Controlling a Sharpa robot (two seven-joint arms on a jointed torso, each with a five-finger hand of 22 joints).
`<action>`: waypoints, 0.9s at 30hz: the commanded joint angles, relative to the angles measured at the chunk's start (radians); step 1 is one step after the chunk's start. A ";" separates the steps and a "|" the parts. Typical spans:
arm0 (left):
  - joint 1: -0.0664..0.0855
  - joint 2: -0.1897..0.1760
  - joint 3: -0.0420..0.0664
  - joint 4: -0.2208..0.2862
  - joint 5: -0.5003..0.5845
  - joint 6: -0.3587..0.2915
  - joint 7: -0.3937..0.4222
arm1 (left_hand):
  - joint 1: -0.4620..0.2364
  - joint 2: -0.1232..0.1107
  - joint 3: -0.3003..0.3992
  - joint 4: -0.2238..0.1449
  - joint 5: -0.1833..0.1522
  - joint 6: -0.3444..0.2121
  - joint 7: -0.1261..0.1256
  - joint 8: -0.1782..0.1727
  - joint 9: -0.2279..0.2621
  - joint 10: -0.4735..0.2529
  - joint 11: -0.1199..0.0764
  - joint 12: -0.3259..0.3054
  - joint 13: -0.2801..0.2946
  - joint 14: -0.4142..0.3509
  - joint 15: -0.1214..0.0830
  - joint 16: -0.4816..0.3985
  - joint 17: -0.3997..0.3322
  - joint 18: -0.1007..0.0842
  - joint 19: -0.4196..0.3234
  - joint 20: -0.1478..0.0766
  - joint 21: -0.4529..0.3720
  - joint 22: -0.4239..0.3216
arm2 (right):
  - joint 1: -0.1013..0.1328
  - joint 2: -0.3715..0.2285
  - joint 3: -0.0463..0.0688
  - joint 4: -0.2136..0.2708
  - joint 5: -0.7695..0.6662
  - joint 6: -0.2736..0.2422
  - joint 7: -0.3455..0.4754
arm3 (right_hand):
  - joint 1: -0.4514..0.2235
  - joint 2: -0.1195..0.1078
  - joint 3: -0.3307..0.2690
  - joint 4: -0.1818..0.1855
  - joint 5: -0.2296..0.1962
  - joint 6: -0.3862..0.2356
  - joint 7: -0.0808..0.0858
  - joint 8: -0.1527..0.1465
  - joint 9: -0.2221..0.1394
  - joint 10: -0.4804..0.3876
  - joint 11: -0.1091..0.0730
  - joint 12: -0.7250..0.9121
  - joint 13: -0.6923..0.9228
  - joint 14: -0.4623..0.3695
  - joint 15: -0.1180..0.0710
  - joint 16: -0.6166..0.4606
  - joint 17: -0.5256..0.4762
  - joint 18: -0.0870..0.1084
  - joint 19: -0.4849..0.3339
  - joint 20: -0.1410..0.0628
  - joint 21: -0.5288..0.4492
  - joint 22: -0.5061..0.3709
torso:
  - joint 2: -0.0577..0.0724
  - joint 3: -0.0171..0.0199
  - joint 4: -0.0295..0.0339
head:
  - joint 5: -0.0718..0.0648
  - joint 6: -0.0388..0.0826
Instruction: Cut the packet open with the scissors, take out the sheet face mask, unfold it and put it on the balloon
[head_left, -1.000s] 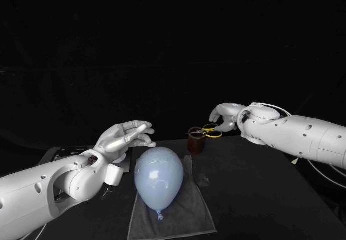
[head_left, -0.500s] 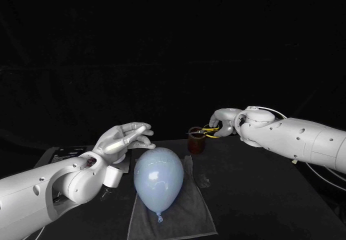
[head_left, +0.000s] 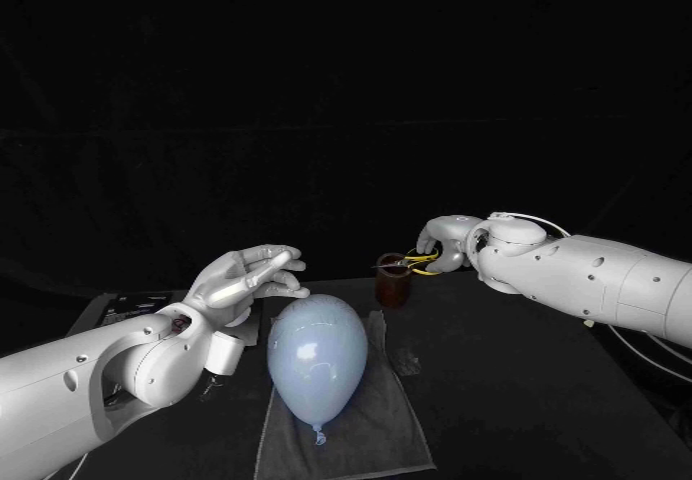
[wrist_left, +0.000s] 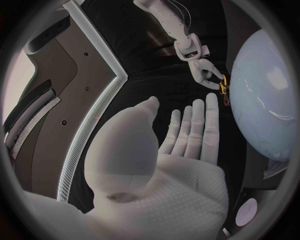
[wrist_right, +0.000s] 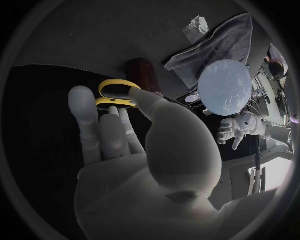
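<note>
A pale blue balloon (head_left: 317, 355) lies on a grey towel (head_left: 353, 440) in the middle of the table. Yellow-handled scissors (head_left: 420, 263) lie across the rim of a brown cup (head_left: 392, 287) behind the towel. My right hand (head_left: 444, 245) is at the handles; in the right wrist view its thumb lies against the yellow handles (wrist_right: 115, 95) and its fingers stretch out beside them, with the scissors still lying across the cup's rim. My left hand (head_left: 253, 280) hovers left of the balloon's top, fingers apart, holding nothing. The left wrist view shows its bare palm (wrist_left: 181, 150) beside the balloon (wrist_left: 265, 100).
A small pale crumpled thing (head_left: 407, 360) lies on the table just right of the towel; I cannot tell what it is. A dark flat unit (head_left: 137, 300) sits at the table's left edge behind my left arm.
My right hand has moved down a little at the scissors' handles. The left hand, balloon and towel have stayed put.
</note>
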 joint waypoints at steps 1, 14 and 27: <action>0.003 0.000 0.001 0.001 -0.005 0.013 0.003 | 0.000 0.012 0.005 0.002 0.000 0.005 0.086 -0.007 -0.002 -0.006 0.001 -0.007 -0.001 -0.003 0.003 -0.004 -0.001 0.014 0.003 0.004 0.000 -0.001 | 0.001 0.002 0.001 -0.002 -0.020 -0.025 -0.009 | 0.002 0.012 0.000 -0.004 0.002 0.005 0.001 -0.007 0.001 0.008 0.001 0.008 0.002 0.011 0.004 0.005 0.000 0.000 -0.003 0.000 0.005 0.001 | 0.000 0.0000 -0.0012 | -0.001 0.000; 0.004 -0.002 0.001 0.001 -0.003 0.016 -0.002 | 0.002 0.015 0.007 0.001 0.000 0.007 0.087 -0.008 -0.003 -0.003 0.001 -0.009 -0.004 -0.002 0.003 -0.004 -0.002 0.014 0.004 0.004 0.001 -0.001 | 0.002 0.014 0.001 -0.022 -0.023 -0.015 -0.014 | 0.007 0.011 0.002 -0.008 0.003 0.001 -0.002 -0.011 0.000 0.002 -0.001 0.008 0.000 0.010 0.001 0.006 -0.001 0.000 -0.003 -0.002 0.005 0.001 | 0.001 0.0011 -0.0006 | -0.001 -0.006; 0.004 -0.001 0.001 -0.001 -0.004 0.009 -0.007 | 0.006 0.016 0.009 -0.003 0.000 0.009 0.087 -0.009 -0.005 0.000 0.001 -0.011 -0.007 0.000 0.003 -0.004 -0.004 0.014 0.006 0.004 0.002 -0.001 | 0.002 0.020 0.001 -0.032 -0.035 0.046 -0.036 | 0.000 0.008 -0.004 -0.005 0.003 0.001 -0.012 -0.015 0.000 -0.012 -0.009 0.010 -0.001 0.019 -0.010 0.031 0.024 -0.006 0.015 -0.010 0.033 0.042 | 0.003 0.0018 0.0008 | 0.000 -0.013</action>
